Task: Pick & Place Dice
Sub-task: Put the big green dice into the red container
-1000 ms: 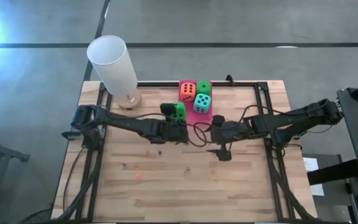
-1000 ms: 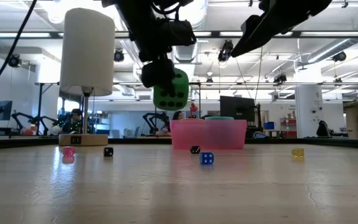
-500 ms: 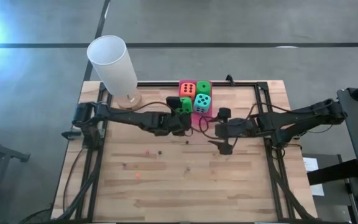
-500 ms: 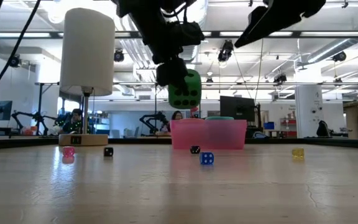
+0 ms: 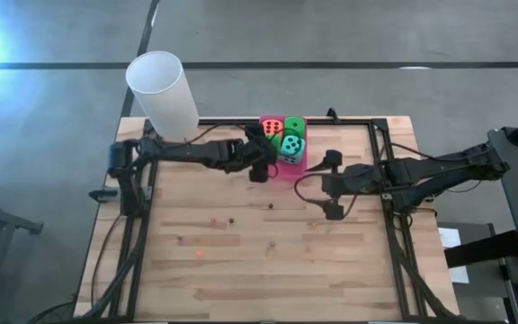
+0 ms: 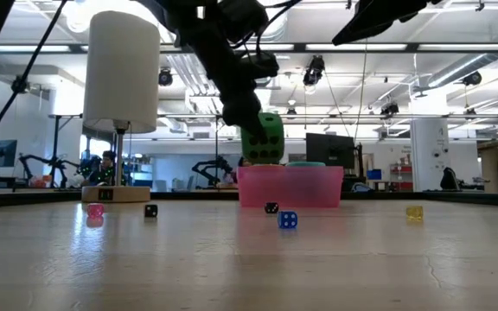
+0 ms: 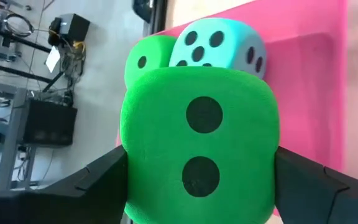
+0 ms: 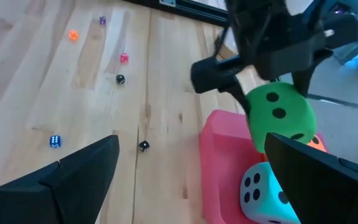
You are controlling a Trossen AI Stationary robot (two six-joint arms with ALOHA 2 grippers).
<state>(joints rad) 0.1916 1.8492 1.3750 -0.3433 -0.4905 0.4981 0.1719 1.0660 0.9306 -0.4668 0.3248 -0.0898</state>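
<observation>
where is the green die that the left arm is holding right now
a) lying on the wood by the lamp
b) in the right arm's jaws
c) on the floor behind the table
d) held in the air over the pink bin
d: the left gripper clamps the green die just above the pink bin, which already holds a teal die; the right gripper is open and empty.

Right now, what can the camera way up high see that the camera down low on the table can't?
Only the high view shows the orange-red die and a second green die inside the pink bin, and the open right gripper waiting over the table's middle. Only the low view shows the tiny blue die and tiny yellow die clearly, plus the room behind. Both show the lamp, the bin, and the left gripper holding a green die above the bin.
</observation>
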